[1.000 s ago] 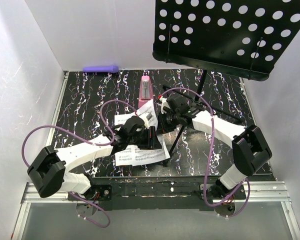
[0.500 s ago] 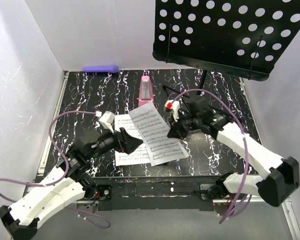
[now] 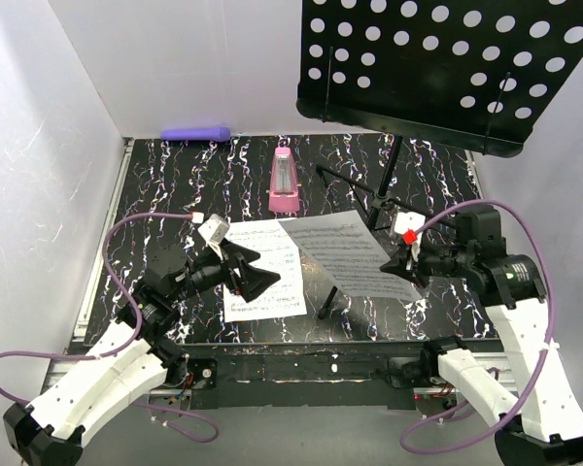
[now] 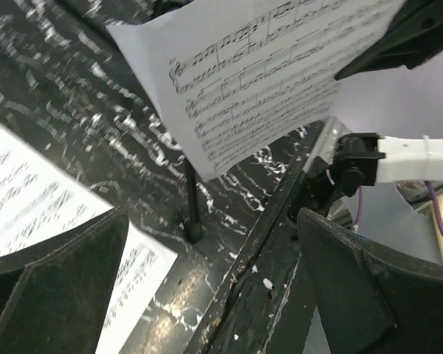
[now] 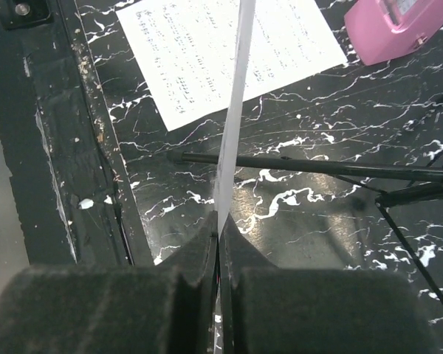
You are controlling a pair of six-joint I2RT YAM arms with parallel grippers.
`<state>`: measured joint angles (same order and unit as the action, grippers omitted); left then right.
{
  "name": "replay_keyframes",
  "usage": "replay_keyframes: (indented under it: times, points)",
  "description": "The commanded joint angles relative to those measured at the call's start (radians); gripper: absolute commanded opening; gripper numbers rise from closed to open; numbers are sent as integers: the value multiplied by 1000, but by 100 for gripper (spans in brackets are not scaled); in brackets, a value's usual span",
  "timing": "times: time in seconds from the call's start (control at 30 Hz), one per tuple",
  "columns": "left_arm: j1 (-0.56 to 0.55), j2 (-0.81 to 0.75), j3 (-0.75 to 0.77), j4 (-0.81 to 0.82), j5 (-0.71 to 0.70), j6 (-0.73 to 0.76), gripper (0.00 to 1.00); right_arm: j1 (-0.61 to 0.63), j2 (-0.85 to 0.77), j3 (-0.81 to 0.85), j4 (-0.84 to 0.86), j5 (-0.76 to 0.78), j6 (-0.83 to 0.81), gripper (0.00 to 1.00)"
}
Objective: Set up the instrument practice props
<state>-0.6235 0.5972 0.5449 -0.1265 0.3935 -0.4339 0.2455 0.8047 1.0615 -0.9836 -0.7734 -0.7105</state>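
The black music stand is where it was a second ago, its perforated desk tilted high over the far right of the table; what has moved is paper. The lifted sheet lay with its partner left of the stand's post a second ago and hung just left of the post half a second ago. It has now been carried to the near side of the post, over one tripod leg and well below the desk. The right gripper is pinched tight on the sheet's near right edge; its wrist view shows the page edge-on, rising from between closed pads. The flat sheet remains on the table left of the post. The left gripper has pulled back to the side of that sheet away from the stand, fingers spread wide with nothing between them. I judge that one page is on its way up to the desk while the other waits its turn. The pink metronome sits upright left of the post, unmoved, and the purple cylinder lies far left of the stand against the back wall. The desk runs off the top and right of the overhead view and hides its joint with the post. The held page covers part of a leg, and the notation is too fine to read.
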Motion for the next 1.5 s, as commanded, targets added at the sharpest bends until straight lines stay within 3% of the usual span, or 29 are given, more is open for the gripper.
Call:
replay_keyframes:
  times: [0.0,0.13,0.4,0.7,0.9,1.03,1.2,1.47]
  points:
    - [5,71,21,229,195,63,98,-17,-33,119,-89,8,-20,1]
    - [5,156,64,298,278,55,98,-51,-39,250,-113,14,25,1]
    - [5,191,263,179,311,47,98,-97,30,564,-79,-30,256,1]
    - [7,364,644,-97,254,0,98,-156,246,1041,141,181,915,1]
    - [7,528,927,-257,190,-2,98,-354,379,1177,380,111,1378,1]
    - [7,619,1085,-335,124,6,91,-492,456,1207,526,46,1660,1]
    - [7,674,1178,-343,84,-6,85,-523,462,1201,427,91,1623,1]
    - [7,701,1239,-355,87,55,83,-523,398,1129,342,77,1522,1]
